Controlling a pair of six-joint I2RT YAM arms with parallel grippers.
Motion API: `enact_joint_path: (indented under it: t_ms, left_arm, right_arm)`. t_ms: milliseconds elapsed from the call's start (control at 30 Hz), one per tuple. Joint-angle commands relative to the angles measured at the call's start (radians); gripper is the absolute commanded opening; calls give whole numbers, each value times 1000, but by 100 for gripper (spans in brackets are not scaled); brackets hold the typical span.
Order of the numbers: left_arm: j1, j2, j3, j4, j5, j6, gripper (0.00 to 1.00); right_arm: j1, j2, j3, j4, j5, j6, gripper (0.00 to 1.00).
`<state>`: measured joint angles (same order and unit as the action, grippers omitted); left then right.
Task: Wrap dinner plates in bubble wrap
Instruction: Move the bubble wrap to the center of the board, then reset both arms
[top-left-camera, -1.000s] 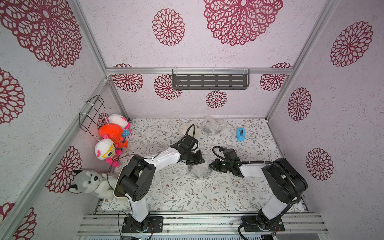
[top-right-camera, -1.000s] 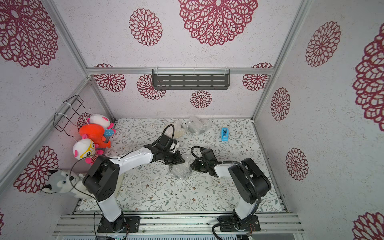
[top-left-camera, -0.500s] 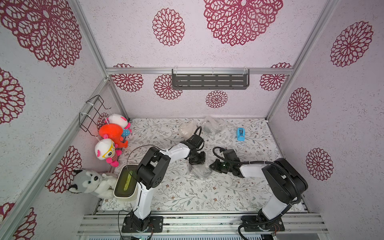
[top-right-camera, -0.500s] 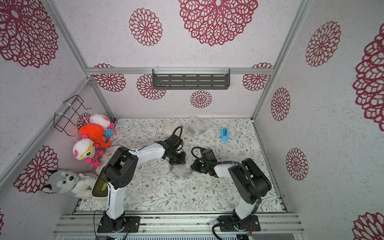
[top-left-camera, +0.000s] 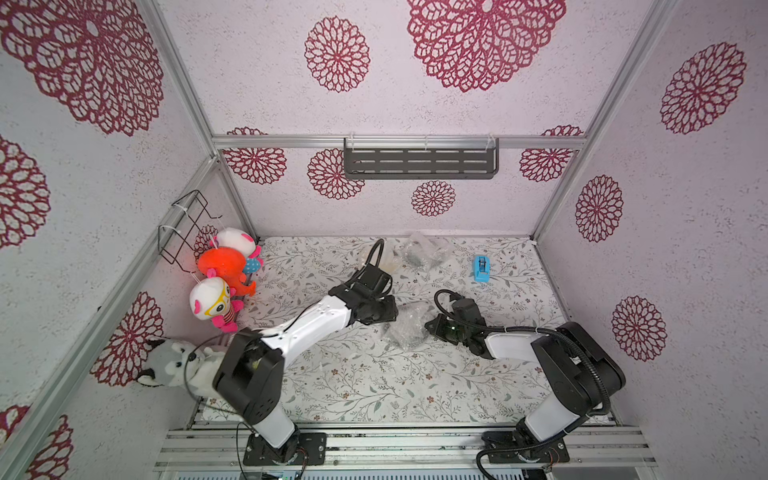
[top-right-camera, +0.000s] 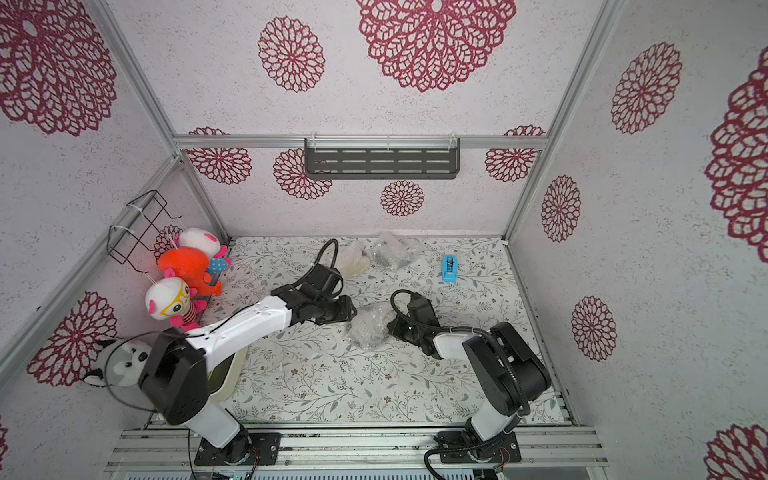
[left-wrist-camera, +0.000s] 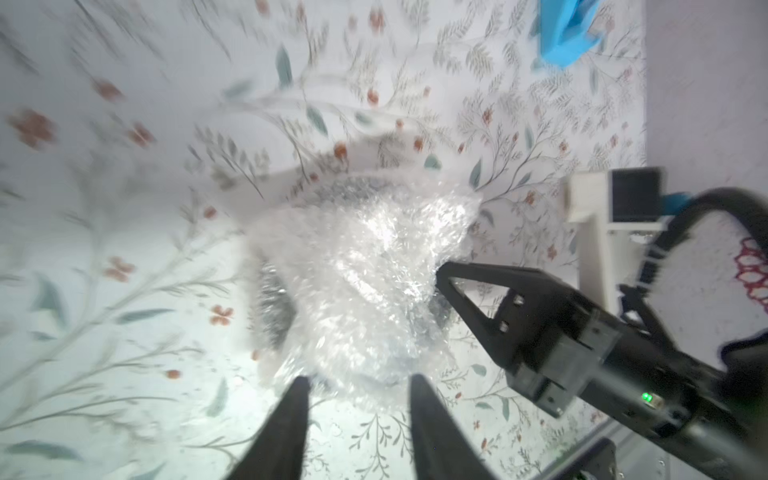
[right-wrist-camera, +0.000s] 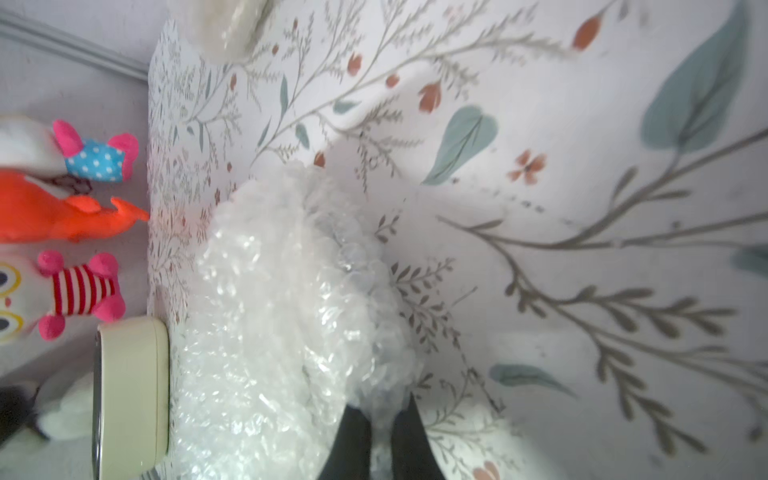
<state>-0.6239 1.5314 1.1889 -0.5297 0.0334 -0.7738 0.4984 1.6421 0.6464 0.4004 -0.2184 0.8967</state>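
Fingers (left-wrist-camera: 291, 415) of the left gripper (left-wrist-camera: 360, 380) stand spread, tips at the wrap (left-wrist-camera: 365, 282); the right gripper (right-wrist-camera: 382, 407) pinches its opposite edge. It lies mid-way on the table (top-left-camera: 353, 374), blurring a dark plate (left-wrist-camera: 272, 309) inside. Left arm (top-left-camera: 307, 328) and right arm (top-left-camera: 511, 345) stretch low, inward.

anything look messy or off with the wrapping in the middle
The bubble wrap in the middle is bunched in a loose, crumpled heap rather than folded flat; a dark plate shows through one side. The right gripper pinches its edge; the left gripper is open.
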Motion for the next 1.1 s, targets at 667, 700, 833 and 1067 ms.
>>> enact_joint_path:
  t_ms: [667, 700, 833, 1067]
  left_arm:
    - [296, -369, -231, -177, -466, -68, 98]
    - [305, -376, -228, -180, -489, -57, 98]
    - [353, -407, -251, -140, -585, -17, 98]
    - [462, -412, -335, -14, -837, 86, 98]
  right_arm:
    - [-47, 241, 282, 84, 341, 207, 54]
    - [-47, 185, 242, 83, 364, 182, 67]
    - [-61, -89, 90, 44, 464, 14, 99]
    - [-226, -491, -69, -176, 766, -357, 99]
